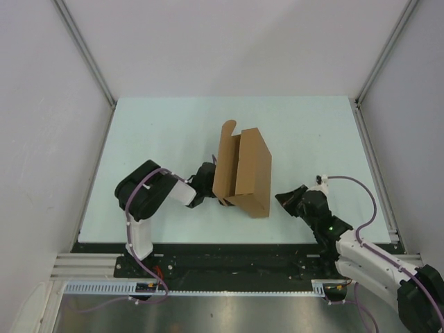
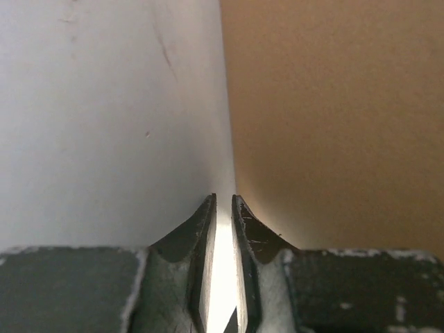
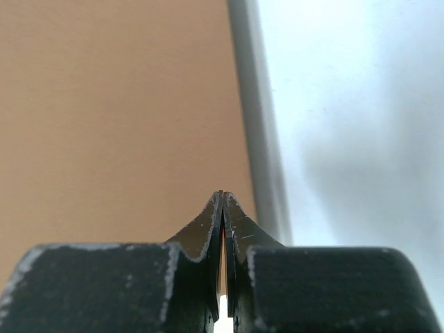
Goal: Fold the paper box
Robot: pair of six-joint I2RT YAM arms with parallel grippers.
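Standing on the table [image 1: 152,132], long axis running near-to-far, the paper box [image 1: 244,173] sits between the left gripper [image 2: 223,201], barely parted, empty, seemingly touching it, and the right gripper [image 3: 222,195], closed empty, just clear.

1. Plain brown cardboard box [image 1: 244,173] is sitting partly folded, near the middle of the pale green table [image 1: 159,132].
2. Two long panels are meeting at a crease and rising off the surface. The long axis is running far to near, with the near end angling slightly right.
3. A small flap is standing up at the far left corner.
4. Close up, its faces are showing flat, matte and unprinted.
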